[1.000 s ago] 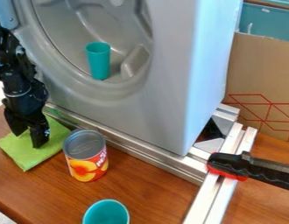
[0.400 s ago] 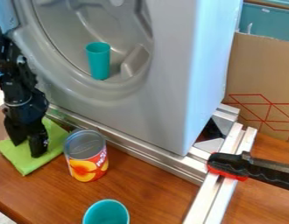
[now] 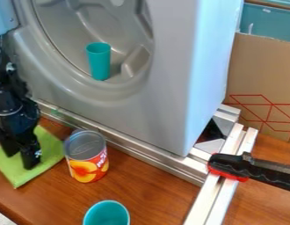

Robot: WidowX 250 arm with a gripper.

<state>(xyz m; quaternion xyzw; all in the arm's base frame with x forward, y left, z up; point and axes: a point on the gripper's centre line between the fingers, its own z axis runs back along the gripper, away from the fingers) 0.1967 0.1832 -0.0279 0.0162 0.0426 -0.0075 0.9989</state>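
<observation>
The black gripper [image 3: 20, 159] points down at the left edge of the camera view, its two fingers apart. Its fingertips are on or just over a green cloth [image 3: 50, 151], which lies flat on the wooden counter; contact itself is hard to judge. Part of the cloth is hidden beneath the gripper. Right of the cloth stands a can [image 3: 87, 156] with a peach-pictured label. A teal cup [image 3: 99, 61] stands upright inside the round recess of a grey machine front. Another teal cup [image 3: 107, 214] is at the bottom edge, its open top showing.
The grey machine body [image 3: 171, 88] rises behind the counter, with metal rails [image 3: 153, 160] along its base. A black and red clamp [image 3: 247, 169] grips the rail at the right. A cardboard box [image 3: 262, 79] stands behind it.
The gripper has moved toward the lower left, and the green cloth has slid the same way under it. The can and both cups have kept their places.
</observation>
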